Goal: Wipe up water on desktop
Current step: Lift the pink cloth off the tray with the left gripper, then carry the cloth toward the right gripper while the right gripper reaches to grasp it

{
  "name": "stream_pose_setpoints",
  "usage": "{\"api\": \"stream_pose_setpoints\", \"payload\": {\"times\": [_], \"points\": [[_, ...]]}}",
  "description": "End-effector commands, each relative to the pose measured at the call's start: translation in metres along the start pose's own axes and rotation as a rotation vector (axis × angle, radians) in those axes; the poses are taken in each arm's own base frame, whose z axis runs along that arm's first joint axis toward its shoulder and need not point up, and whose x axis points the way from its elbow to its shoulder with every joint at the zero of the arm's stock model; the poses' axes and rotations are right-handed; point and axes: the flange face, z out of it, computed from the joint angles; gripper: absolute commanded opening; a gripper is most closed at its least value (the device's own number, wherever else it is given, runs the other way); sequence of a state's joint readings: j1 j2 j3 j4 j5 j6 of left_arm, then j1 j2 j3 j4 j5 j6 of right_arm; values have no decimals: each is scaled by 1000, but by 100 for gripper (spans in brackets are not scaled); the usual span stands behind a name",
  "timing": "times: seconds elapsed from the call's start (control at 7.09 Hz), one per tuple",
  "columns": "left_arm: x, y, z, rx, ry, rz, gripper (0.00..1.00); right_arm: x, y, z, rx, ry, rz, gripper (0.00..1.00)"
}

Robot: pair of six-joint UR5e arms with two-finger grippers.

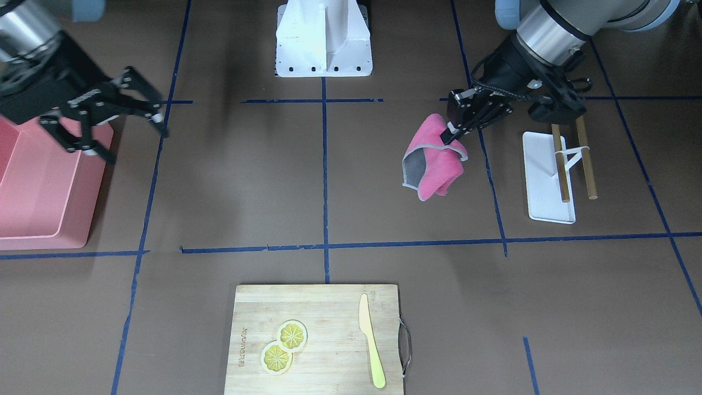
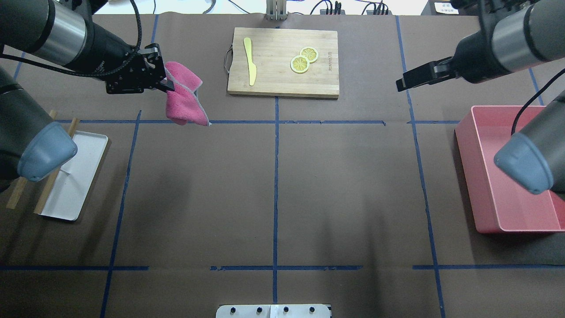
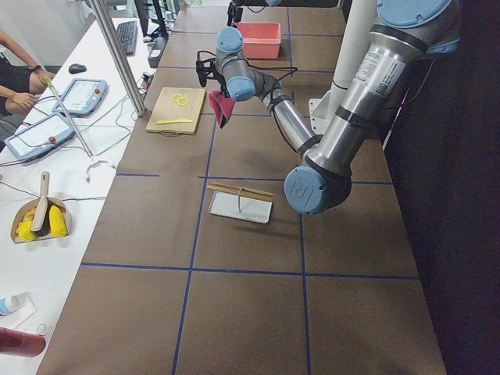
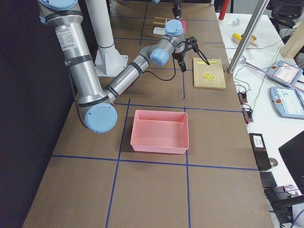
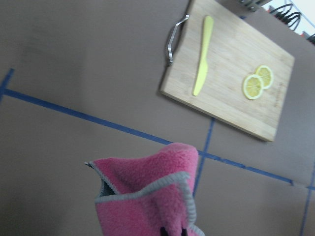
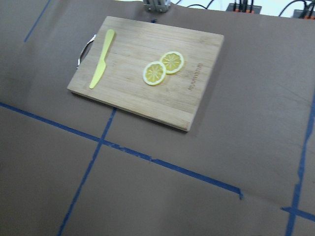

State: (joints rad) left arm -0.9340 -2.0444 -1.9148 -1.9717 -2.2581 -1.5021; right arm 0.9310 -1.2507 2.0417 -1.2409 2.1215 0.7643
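The desktop (image 1: 247, 181) is a matte dark-brown surface with a grid of blue tape lines; I see no water on it in any view. My left gripper (image 1: 452, 134) is shut on a pink cloth with a grey edge (image 1: 433, 164), which hangs folded above the desktop. The overhead view shows that gripper (image 2: 167, 84) and the cloth (image 2: 183, 99) just left of the cutting board. The cloth fills the bottom of the left wrist view (image 5: 147, 196). My right gripper (image 1: 137, 145) is open and empty, in the air beside the pink bin.
A bamboo cutting board (image 1: 318, 340) holds two lemon slices (image 1: 284, 345) and a yellow knife (image 1: 372, 340). A pink bin (image 1: 44, 192) stands on my right side. A white tray (image 1: 543, 181) with two thick wooden bars lies on my left side. The white robot base (image 1: 323, 38) stands at the near edge.
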Motion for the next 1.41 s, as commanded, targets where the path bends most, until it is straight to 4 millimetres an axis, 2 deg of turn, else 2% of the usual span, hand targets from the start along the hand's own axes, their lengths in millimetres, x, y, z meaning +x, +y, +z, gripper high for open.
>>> {"api": "stream_pose_setpoints", "payload": {"times": [0.0,0.14,0.28,0.42,0.56,0.71,0.99,1.13,1.27], "points": [[14,8,21,-82,80,57,0,-68,28,32,56,-142,-127,100],[19,14,20,-126,93,65,0,-98,37,45,80,-166,-162,100],[36,31,29,-167,116,19,0,-140,50,63,117,-174,-192,99],[56,47,37,-202,146,-49,0,-173,66,76,153,-173,-210,99],[61,53,44,-220,147,-88,0,-200,79,84,172,-183,-222,99],[61,57,50,-230,142,-94,0,-208,84,86,180,-184,-247,99],[61,73,67,-267,128,-92,0,-213,84,85,185,-188,-282,98],[61,79,72,-280,121,-119,0,-213,84,86,188,-185,-281,98],[70,84,71,-290,127,-143,0,-215,85,88,192,-180,-281,98]]}}
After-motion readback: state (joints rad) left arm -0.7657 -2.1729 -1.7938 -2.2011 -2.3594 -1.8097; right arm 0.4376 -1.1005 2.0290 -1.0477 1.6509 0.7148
